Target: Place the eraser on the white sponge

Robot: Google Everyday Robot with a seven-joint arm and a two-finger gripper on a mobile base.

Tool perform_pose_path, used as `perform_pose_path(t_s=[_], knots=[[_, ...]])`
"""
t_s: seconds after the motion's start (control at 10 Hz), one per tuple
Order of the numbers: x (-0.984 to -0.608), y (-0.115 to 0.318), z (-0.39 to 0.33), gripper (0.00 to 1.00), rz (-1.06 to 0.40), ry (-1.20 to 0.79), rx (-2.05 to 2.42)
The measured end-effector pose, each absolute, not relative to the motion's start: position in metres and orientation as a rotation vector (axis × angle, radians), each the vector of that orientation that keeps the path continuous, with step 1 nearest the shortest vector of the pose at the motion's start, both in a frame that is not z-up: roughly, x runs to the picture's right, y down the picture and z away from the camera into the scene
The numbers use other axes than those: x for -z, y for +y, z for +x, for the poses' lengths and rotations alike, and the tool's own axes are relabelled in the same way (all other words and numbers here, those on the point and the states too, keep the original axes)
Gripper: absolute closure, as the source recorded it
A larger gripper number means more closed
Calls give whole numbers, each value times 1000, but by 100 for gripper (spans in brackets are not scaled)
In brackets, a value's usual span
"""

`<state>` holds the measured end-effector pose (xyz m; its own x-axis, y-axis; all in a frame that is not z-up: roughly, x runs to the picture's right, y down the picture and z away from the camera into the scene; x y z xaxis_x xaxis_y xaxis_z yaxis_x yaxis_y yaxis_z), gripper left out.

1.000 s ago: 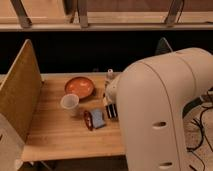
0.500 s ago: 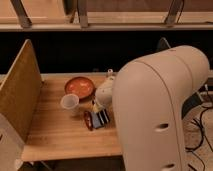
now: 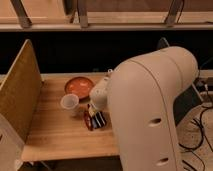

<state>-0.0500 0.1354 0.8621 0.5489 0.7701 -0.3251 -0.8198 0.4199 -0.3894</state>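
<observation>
Camera view, change: the big cream-white robot arm [image 3: 150, 110] has swung further left across the frame, and the gripper [image 3: 95, 111] at its end now sits lower, right over the cluster of small things.
Gripper state: cannot tell how the jaws stand, but they hold the eraser.
Eraser: the small black oblong block with a pale stripe [image 3: 99, 120] is held in the gripper, just beside the dark red-brown oval thing [image 3: 87, 121].
White sponge: not visible; probably hidden by the arm.
Meaning for task: I judge the eraser is already grasped; placing is not yet done.
Neighbours: white paper cup [image 3: 69, 103] and orange round plate [image 3: 79, 86] stand near, to the left.
Edges: the wooden tabletop [image 3: 55, 135] front edge is close; a tall tan board [image 3: 20, 95] walls the left.
Open room: bare wood lies front-left.
</observation>
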Motion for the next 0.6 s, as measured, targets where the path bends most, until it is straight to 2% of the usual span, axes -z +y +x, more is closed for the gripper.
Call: perform_pose_path(t_s=[0.6], knots=[[-862, 136, -51, 27, -547, 102, -996]])
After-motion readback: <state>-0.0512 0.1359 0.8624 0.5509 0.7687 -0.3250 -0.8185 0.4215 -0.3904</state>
